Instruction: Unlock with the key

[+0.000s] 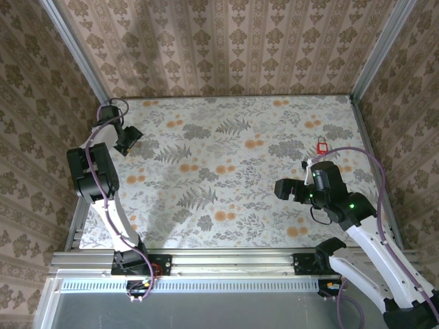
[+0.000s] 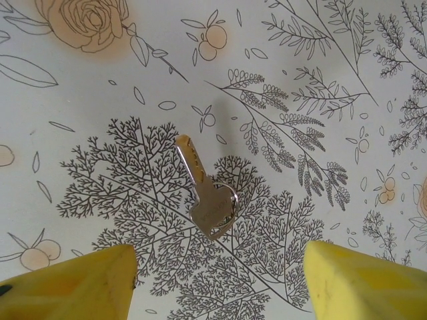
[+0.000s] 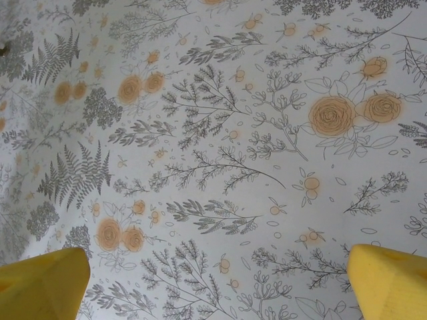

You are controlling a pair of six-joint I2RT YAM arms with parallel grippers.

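A silver key (image 2: pixel 205 197) on a thin wire ring lies flat on the flower-patterned table, blade pointing away from the wrist. My left gripper (image 2: pixel 219 267) hovers just above it, open, its yellow fingertips (image 2: pixel 87 283) wide apart on either side of the key's head and touching nothing. In the top view the left gripper (image 1: pixel 128 140) is at the far left of the table. A small red padlock (image 1: pixel 322 144) lies at the far right. My right gripper (image 1: pixel 287 190) hangs open to the near left of the padlock, over bare cloth (image 3: pixel 220 200).
Patterned walls close in the table on the left, back and right. A metal rail (image 1: pixel 226 260) runs along the near edge by the arm bases. The purple cable (image 1: pixel 374 171) of the right arm loops above the right side.
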